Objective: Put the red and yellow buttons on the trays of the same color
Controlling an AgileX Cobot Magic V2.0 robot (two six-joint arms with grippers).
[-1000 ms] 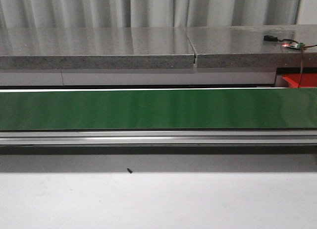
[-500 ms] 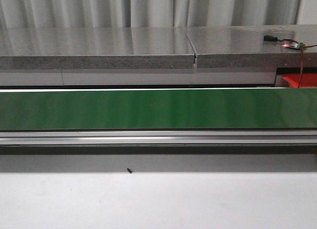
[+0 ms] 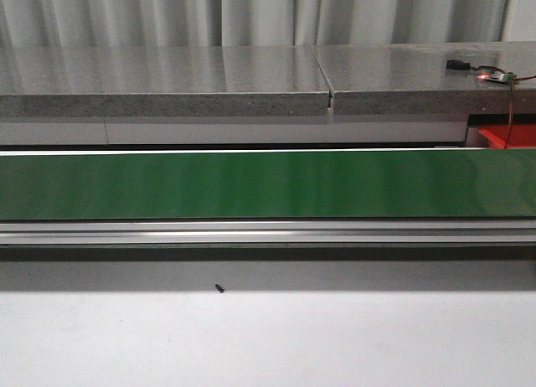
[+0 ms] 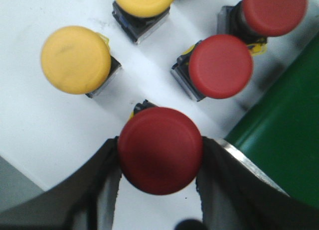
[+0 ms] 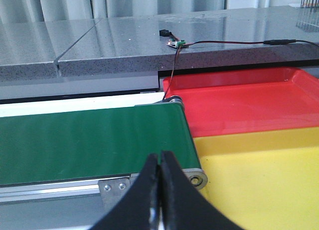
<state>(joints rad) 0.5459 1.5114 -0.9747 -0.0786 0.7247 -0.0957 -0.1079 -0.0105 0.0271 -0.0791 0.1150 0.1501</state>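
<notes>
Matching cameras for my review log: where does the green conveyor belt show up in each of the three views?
Front view: green conveyor belt spans the full width as a horizontal band at mid-height.
Left wrist view: a green corner beside the red button between the left gripper fingers.
Right wrist view: belt ends at the red tray.
Shared landmark: the belt itself.

Four buttons [image 4: 219,65] crowd just beyond the left gripper [image 4: 160,153]; the green belt [image 3: 268,183] seems clear throughout
</notes>
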